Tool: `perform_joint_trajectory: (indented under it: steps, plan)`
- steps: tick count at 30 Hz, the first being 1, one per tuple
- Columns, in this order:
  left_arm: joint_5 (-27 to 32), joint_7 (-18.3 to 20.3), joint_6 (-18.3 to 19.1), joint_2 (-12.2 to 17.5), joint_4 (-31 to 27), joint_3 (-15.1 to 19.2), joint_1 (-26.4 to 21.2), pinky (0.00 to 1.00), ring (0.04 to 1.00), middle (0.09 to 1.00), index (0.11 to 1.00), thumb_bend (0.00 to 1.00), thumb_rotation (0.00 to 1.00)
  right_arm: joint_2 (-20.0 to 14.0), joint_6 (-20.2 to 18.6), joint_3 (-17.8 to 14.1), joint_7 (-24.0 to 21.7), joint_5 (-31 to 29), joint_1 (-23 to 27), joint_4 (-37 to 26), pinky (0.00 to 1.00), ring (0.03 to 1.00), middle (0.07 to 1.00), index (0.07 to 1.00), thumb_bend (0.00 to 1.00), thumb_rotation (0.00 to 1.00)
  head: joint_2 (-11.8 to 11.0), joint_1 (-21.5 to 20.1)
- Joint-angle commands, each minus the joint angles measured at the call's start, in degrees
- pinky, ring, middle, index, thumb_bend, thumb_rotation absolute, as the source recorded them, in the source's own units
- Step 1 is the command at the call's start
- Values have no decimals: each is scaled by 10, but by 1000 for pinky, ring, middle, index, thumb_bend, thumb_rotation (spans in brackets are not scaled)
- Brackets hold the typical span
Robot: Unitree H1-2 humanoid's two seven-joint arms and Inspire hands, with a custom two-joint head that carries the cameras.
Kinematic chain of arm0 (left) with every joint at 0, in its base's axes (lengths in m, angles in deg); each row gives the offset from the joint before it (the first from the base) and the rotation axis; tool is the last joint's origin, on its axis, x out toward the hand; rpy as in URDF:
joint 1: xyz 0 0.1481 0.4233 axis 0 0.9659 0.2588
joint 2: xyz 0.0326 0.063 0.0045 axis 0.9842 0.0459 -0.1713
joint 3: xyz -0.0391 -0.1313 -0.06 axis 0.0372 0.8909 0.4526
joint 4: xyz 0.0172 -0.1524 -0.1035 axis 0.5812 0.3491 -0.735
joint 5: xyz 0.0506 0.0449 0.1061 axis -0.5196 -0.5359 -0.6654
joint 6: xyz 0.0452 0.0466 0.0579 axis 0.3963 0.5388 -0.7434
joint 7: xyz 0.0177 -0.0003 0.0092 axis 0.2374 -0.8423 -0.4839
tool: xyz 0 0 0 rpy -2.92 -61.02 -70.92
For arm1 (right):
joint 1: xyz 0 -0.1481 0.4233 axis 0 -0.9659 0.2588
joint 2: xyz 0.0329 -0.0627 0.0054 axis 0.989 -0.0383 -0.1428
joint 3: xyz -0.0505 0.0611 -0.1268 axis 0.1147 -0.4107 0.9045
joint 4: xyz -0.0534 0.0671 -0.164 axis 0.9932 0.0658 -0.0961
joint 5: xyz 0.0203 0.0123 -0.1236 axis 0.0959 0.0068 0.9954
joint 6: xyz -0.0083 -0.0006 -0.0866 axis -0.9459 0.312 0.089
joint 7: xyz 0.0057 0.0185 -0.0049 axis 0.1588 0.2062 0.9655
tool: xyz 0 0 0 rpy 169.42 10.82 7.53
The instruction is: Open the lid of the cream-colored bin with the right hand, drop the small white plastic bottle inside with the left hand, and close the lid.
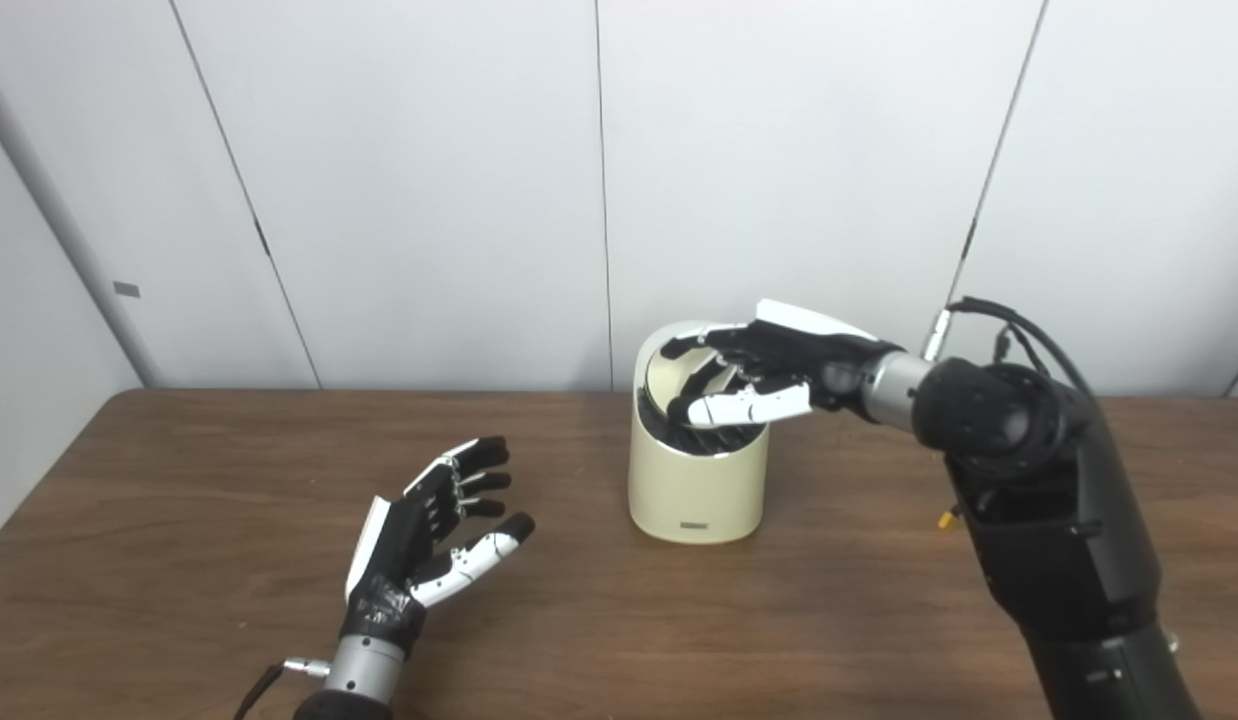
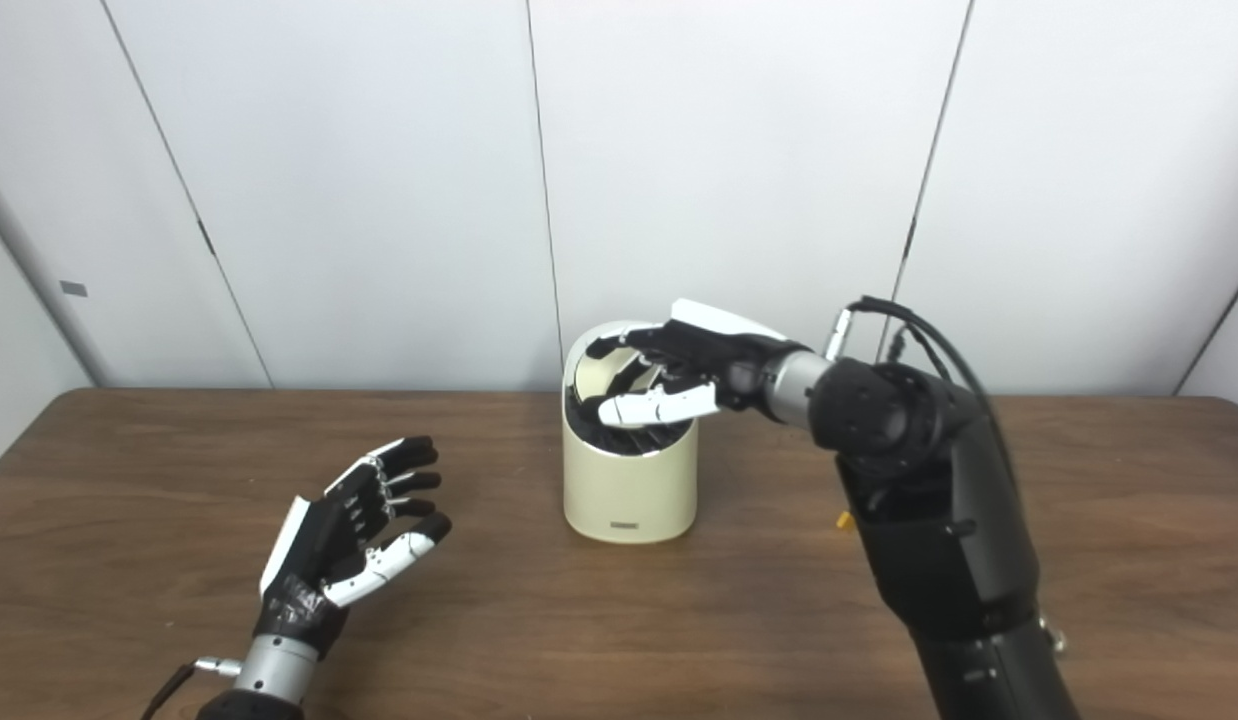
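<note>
Bin point(image 1: 694, 490) at counter point(image 1: 229, 600) centre, lid point(image 1: 664, 375) tipped up at 12 o'clock. Right hand point(image 1: 769, 375) over mouth, fingers loosely curled, gripping nothing evident. Left hand point(image 1: 434, 530) open, empty, 8 o'clock. Bottle unseen. Risk: lid catches fingers, bin tips.

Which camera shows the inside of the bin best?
The right eye view, slightly: the bin stands nearer its middle, and the raised lid shows beside the right robot hand. The left eye view shows the same, equally blocked by fingers.

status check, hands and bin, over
Left hand open, empty, over the table. Right hand at the cream-colored bin mouth, fingers on the raised lid. No bottle in view. Nothing in the way.
</note>
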Motion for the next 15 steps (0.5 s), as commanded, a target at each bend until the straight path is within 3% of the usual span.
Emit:
perform_joint_trajectory:
  steps: [1,6,8,15]
  plan:
    - [0,-5,-10,3,-20,1,-11,675,764,812,811,770,313,12,-2,-34,2,-12,11,-28,698,725,748,870,351,598,1,1]
    - [-3,-6,-11,4,-16,1,-13,685,768,813,810,782,327,40,-2,-106,65,-86,2,-75,561,631,675,803,351,427,-2,-2]
    - [-4,-6,-13,3,-14,1,-14,684,765,812,809,776,324,39,-2,-121,90,-127,-5,-88,455,598,647,783,333,310,-2,-2]
    - [-5,-6,-11,3,-12,0,-16,685,761,812,812,791,344,30,18,-146,200,-255,-46,-120,457,556,633,735,345,226,-5,-2]
